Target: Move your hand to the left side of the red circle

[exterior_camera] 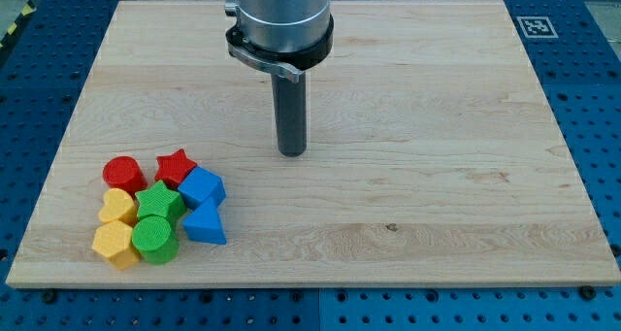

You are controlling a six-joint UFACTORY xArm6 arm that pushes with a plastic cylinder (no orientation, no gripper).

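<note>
Red circle (123, 173) down low and far off to the view's left of my tip (292, 153), at the top left corner of the little pile of blocks. Well apart from the tip, not touching it.

Red star (176, 166) just beside the circle, on the side nearer the tip. Closer to the tip than the circle, yet with bare wood between them.

Below the star, a blue block (202, 188), maybe six-sided, hard to tell from here. Under that, a blue triangle (204, 224), touching it.

In the middle of the pile, a green block (159, 203) with flat sides, and a green circle (153, 239) right below it.

On the far left edge of the pile, a yellow block (118, 209) under the red circle, and one more yellow block (114, 245) at the very bottom. Shapes not clear for these two.

All eight blocks packed tight, farther left and lower than the tip.

No pincer here, only a straight dark rod, so nothing to open or close and nothing held. Tip resting on the wooden board (417, 127), near the middle, a bit toward the view's bottom. Small black and white marker (533, 26) far up to the right of the tip, just off the board's corner.
</note>
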